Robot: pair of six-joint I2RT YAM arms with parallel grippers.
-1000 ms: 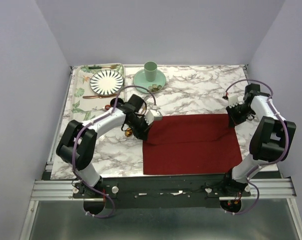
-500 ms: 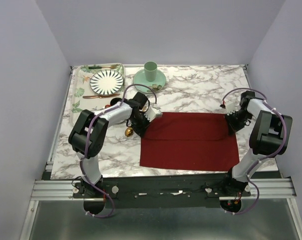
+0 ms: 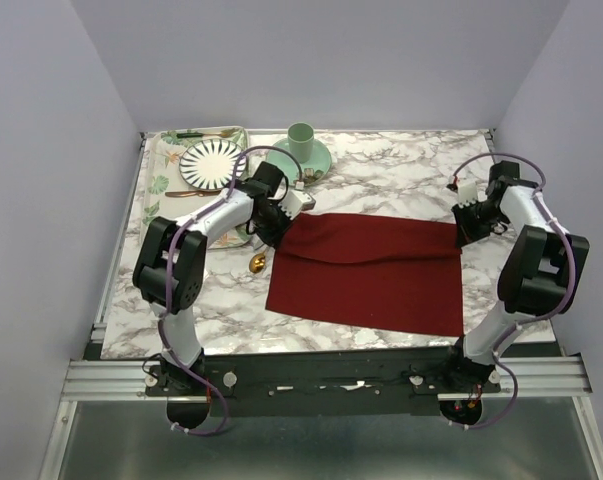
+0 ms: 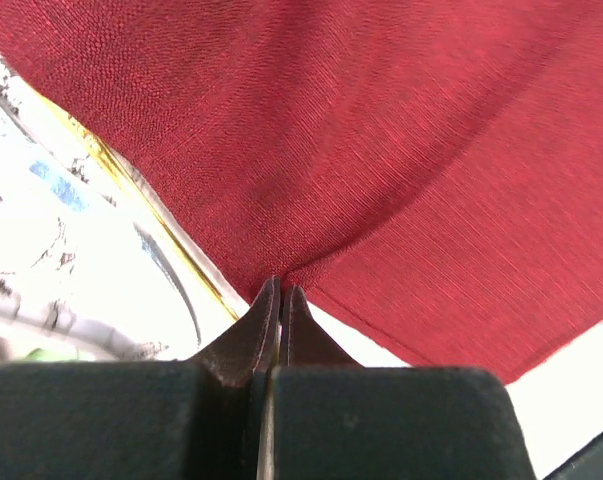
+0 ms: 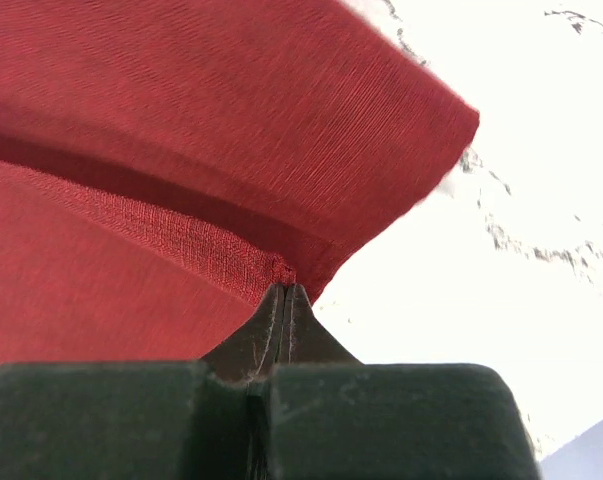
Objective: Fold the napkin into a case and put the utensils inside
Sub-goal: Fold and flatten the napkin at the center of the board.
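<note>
While both side edges of the napkin (image 3: 366, 275) are pinched, the step in hand looks like the fold that turns the cloth into a case, with no utensil in it yet. The left end effector (image 4: 274, 295) has its fingers pressed together on the left edge, and the cloth fans away from the pinch. The right end effector (image 5: 284, 292) is likewise clamped on the right edge, where a hemmed edge sits over a second layer of red. From above, the napkin lies across the middle of the tabletop (image 3: 401, 175), its far edge raised a little with a soft ridge running between the two grips and its near part flat.

The gold spoon (image 3: 257, 263) rests just left of the cloth's left edge, beside the left arm; the knife I cannot pick out with certainty. A striped plate (image 3: 213, 165) stands at the far left and a green cup (image 3: 301, 143) at the far middle, apart from the cloth.

Next, I judge, both arms must carry the held ridge together toward the near side, level and evenly taut, lay it down square, then let go.
</note>
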